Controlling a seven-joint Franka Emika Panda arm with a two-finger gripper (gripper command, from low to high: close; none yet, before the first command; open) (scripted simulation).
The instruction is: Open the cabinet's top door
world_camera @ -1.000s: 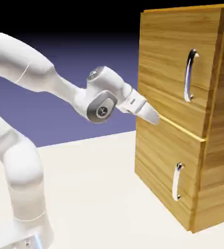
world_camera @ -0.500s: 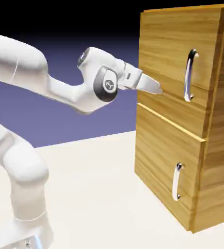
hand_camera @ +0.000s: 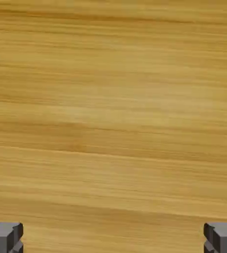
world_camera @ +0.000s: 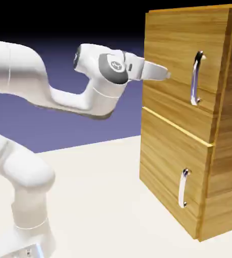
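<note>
The top door [world_camera: 181, 55], the larger upper panel of the cabinet [world_camera: 224, 151], sat closed and flush with the cabinet's front, its long curved silver handle [world_camera: 196, 78] standing upright near the panel's right edge in the exterior view. A thin seam separated it from the lower door [world_camera: 171, 171], likewise closed, which carried a shorter silver handle [world_camera: 182, 188] on the same side. The cabinet stood on the table [world_camera: 103, 201] toward the table's right edge as the exterior view showed it, its wood grain running horizontally.

The gripper [world_camera: 163, 75] pointed roughly level at the top door, its tip over the left part of the panel, well to the left of the long handle and at about that handle's mid height. Whether the tip touched the wood could not be told from the exterior view. In the hand view the door's grain [hand_camera: 113, 113] filled nearly the whole picture, and the two grey fingertips [hand_camera: 4, 237] showed only at the bottom corners, far apart, with bare wood between them: the pincer stood fully spread and gripped nothing.

The white arm [world_camera: 62, 98] reached across from the exterior view's left, its forearm bent below the wrist, its base at the table's lower left corner
</note>
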